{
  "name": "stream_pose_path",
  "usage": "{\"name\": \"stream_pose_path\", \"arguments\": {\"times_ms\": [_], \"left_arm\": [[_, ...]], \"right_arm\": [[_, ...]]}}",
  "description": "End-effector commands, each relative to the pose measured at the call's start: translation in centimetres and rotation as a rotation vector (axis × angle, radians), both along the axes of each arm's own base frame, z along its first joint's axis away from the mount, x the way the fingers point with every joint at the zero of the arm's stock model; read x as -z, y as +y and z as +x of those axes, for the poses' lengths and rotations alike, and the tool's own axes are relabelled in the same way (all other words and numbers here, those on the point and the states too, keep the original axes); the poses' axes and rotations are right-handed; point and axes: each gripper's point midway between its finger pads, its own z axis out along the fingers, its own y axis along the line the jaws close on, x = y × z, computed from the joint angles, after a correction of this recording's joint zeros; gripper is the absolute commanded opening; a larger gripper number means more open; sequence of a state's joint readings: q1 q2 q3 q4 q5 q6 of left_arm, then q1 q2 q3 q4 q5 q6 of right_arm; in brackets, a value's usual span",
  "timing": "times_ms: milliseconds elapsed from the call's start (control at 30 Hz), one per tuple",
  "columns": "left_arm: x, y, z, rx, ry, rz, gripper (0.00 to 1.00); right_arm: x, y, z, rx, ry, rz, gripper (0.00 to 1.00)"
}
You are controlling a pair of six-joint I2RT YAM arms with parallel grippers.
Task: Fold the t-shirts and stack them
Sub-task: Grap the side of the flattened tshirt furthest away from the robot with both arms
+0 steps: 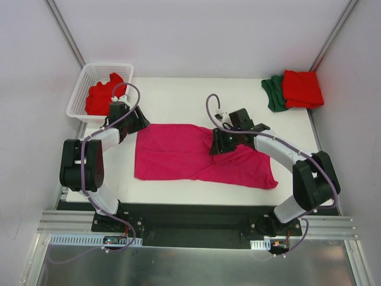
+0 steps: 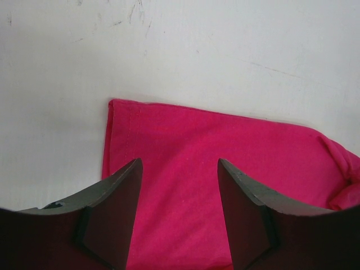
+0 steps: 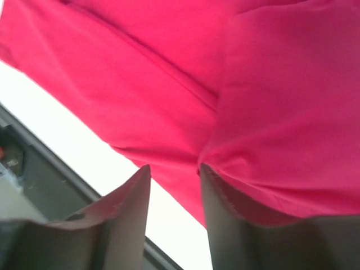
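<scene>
Top view: high behind arm bases, looks down on whole table (image 1: 178,95). Left wrist: close, past left tool (image 2: 179,163) onto pink shirt (image 2: 225,146) corner. Right wrist: closer, past right tool (image 3: 175,167), same shirt; all three share it.

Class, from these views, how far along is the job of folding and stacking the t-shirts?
Done: a folded red shirt lies on a folded green shirt in the far right corner. In hand: the magenta shirt lies partly folded mid-table, left jaws open over its left edge, right jaws open at its right part. Left: finishing and stacking it, then the crumpled red shirt in the white basket.
</scene>
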State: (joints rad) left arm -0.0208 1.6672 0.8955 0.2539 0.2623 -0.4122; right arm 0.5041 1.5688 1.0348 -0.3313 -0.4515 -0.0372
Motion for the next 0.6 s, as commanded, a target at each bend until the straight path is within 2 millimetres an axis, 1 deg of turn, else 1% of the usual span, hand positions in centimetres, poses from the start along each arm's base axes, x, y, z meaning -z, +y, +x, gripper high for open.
{"name": "stream_pose_path", "arguments": {"times_ms": [0,133,167,300,567], "left_arm": [[-1.9,-0.8,1.2,0.015,-0.059,-0.024,0.56],[-2.1,-0.8,1.3,0.015,-0.062,-0.024,0.56],[-2.1,-0.8,1.2,0.015,-0.062,-0.024,0.56],[-2.2,-0.7,1.3,0.014,-0.068,-0.020,0.56],[-2.4,-0.8,1.3,0.016,-0.071,-0.020,0.56]], "right_arm": [[-0.7,-2.6,0.1,0.071,-0.095,-0.130,0.47],[0.4,-3.3,-1.1,0.079,-0.078,-0.182,0.48],[1.0,-3.5,-1.4,0.084,-0.071,-0.199,0.48],[2.0,-3.3,-2.1,0.077,-0.056,-0.213,0.48],[2.7,-2.7,-2.3,0.068,-0.045,-0.219,0.48]]}}
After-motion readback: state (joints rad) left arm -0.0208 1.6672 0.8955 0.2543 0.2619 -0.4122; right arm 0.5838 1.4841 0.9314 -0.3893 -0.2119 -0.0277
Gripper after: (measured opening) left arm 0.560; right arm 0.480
